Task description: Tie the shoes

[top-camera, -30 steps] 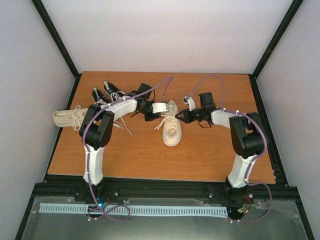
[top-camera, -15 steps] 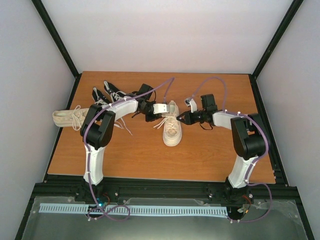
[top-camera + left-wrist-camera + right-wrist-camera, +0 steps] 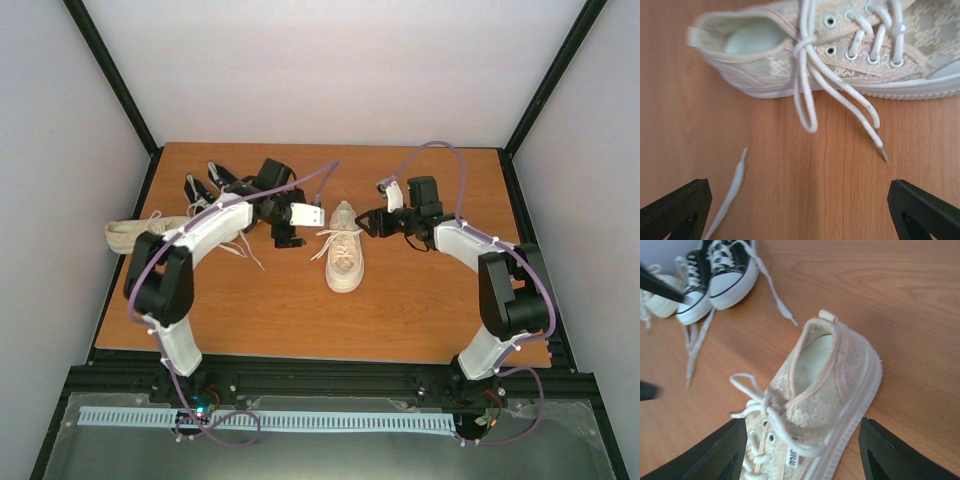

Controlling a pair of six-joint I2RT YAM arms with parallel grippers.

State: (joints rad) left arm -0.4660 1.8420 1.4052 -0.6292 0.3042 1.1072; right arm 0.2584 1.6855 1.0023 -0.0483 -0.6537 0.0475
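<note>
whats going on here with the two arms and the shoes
Two robot arms are working at tying shoes on a table. The left gripper and the right gripper hang open on either side of the middle cream shoe, holding nothing. Its laces look knotted. The black pair and the other cream shoe lie at the back left.

Nothing legible
A small tag with dark lettering sat on the cream sneaker's side, too blurred to read.
</note>
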